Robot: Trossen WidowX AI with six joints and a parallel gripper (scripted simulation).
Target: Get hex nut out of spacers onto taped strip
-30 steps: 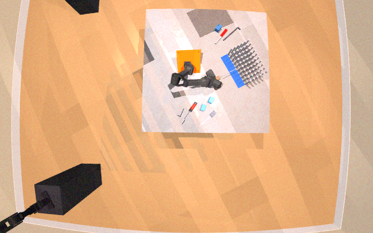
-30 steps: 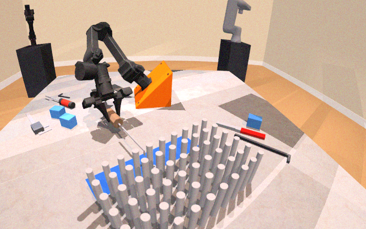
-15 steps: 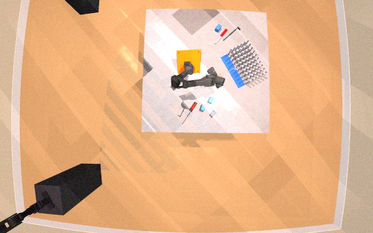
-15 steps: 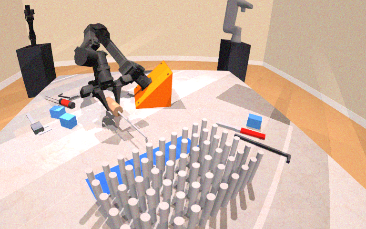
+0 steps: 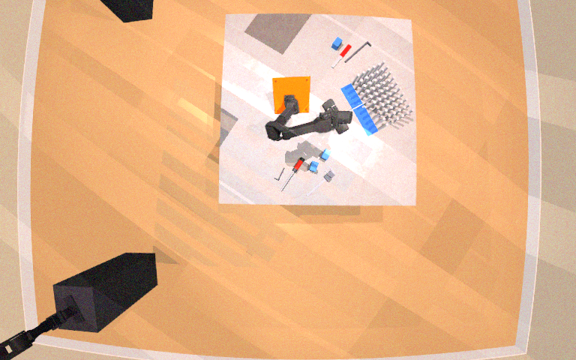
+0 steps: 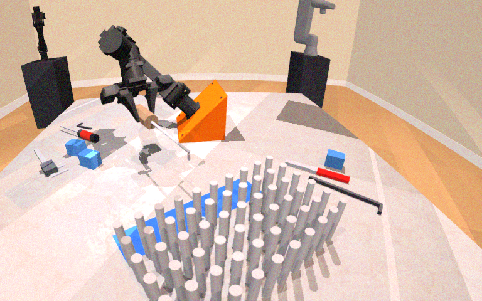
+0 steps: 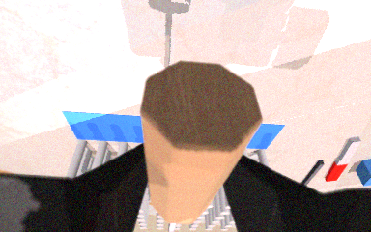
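Exterior: hook tool (image 6: 161, 129) shaft toward spacers (image 6: 227, 230)

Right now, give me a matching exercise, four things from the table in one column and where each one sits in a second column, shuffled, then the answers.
Things:
1. wooden-handled hook tool
2. blue taped strip
3. long black hex key
4. grey clip

Places:
A. flat on the table beside the red-handled tool
B. along the spacer field's edge facing the arm
C. gripped in the claw
D. next to two blue blocks

Pairs: 1-C, 2-B, 3-A, 4-D
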